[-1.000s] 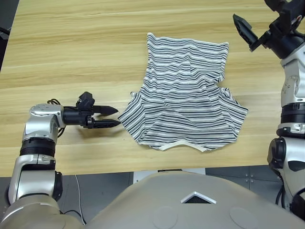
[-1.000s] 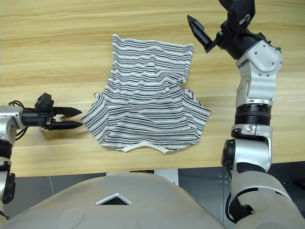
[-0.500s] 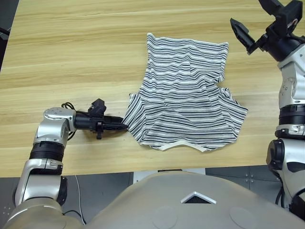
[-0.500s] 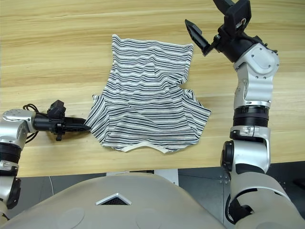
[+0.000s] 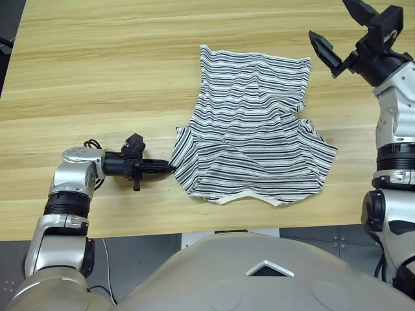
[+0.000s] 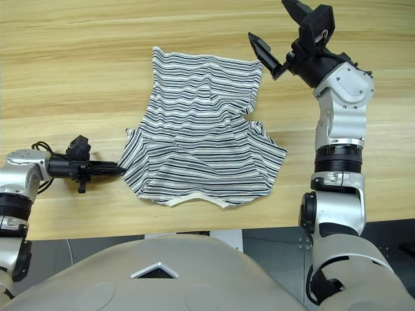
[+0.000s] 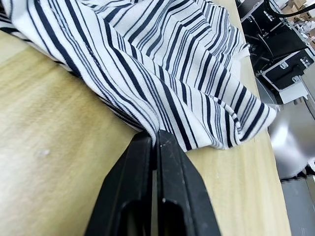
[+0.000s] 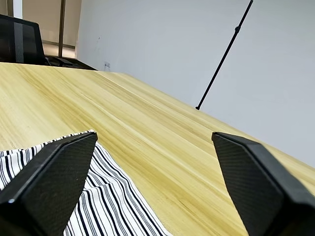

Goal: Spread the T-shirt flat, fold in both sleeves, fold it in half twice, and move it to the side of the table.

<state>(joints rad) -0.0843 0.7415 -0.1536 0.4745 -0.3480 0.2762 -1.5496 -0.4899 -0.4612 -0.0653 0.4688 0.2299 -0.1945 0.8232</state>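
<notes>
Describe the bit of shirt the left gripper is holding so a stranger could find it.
A striped T-shirt lies crumpled in the middle of the wooden table. Follow its edge on the robot's left toward the near collar end, where the cloth juts out in a corner. The left gripper is shut on that corner; no other corner is gripped.

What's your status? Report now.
Left end effector shut on T-shirt, left edge. Right end effector open, raised near far right corner. T-shirt rumpled, unfolded.
</notes>
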